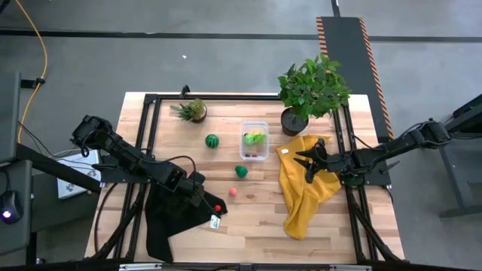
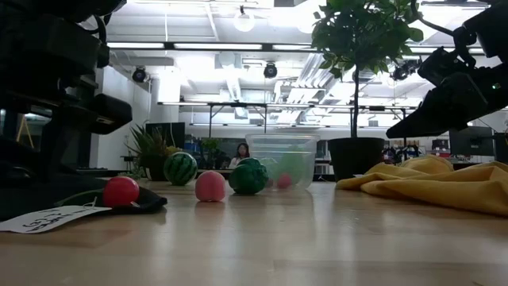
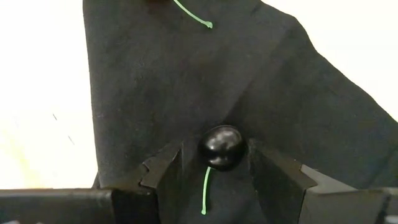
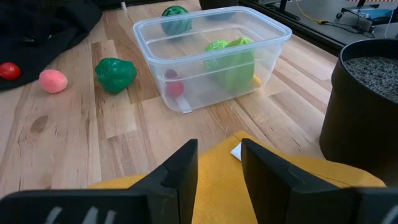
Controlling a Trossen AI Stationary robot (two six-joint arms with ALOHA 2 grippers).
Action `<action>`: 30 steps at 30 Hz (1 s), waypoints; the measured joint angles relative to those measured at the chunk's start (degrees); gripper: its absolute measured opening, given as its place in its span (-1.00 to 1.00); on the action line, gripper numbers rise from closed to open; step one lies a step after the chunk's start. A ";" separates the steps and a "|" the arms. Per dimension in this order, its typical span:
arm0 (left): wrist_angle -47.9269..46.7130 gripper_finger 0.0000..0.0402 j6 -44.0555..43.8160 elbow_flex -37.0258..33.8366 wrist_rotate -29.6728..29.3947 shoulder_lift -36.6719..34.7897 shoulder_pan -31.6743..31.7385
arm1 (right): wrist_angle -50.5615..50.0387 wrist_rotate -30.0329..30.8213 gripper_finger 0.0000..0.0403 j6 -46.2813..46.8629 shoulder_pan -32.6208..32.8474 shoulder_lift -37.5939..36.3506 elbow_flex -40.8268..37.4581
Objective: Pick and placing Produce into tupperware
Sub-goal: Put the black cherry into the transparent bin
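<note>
My left gripper [image 3: 216, 155] is open and points down over the black cloth [image 3: 186, 87]. Its fingers stand on either side of a small dark ball [image 3: 222, 147] with a green stem. A red ball [image 1: 218, 208] lies on the cloth's edge. A pink piece [image 1: 233, 192], a green ball [image 1: 241, 172] and the striped melon [image 1: 212, 141] rest on the wood. The clear tupperware [image 4: 273, 28] holds a light-green leafy piece [image 4: 233, 59], a yellow bit and a small red one [image 4: 175, 85]. My right gripper [image 4: 219, 149] is open and hovers above the yellow cloth [image 1: 305, 192]. My left gripper comes from above with one finger [image 3: 264, 168] right beside the dark ball, which lies on the black cloth. I cannot tell whether that finger touches it. The other finger [image 3: 168, 171] stands apart from the ball.
Two potted plants stand at the far side, a small one [image 1: 193, 111] and a big one in a black pot [image 1: 295, 120] next to the tupperware. A white tag [image 1: 215, 221] lies by the red ball. A black frame [image 1: 226, 96] borders the table. Bare wood lies between the cloths.
</note>
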 joint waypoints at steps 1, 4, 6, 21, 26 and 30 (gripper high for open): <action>0.04 -0.18 0.00 0.00 0.00 0.00 0.00 | 0.00 0.00 -0.43 0.00 -0.02 0.00 0.00; -0.14 -0.18 0.11 0.00 0.00 0.00 0.02 | 0.00 0.00 -0.43 0.00 -0.02 0.00 0.00; -0.11 -0.18 0.37 0.00 0.00 0.00 0.00 | 0.00 0.00 -0.43 0.00 -0.01 0.00 0.00; -0.27 -0.18 0.63 0.00 1.94 0.00 0.00 | 0.00 0.02 -0.43 0.00 -0.02 0.00 0.00; -0.28 -0.18 0.76 0.00 2.41 0.00 0.00 | 0.00 0.00 -0.43 0.00 0.00 0.00 0.00; -0.13 -0.18 1.53 0.00 2.46 0.00 0.00 | 0.00 0.00 -0.43 0.00 0.00 0.00 0.00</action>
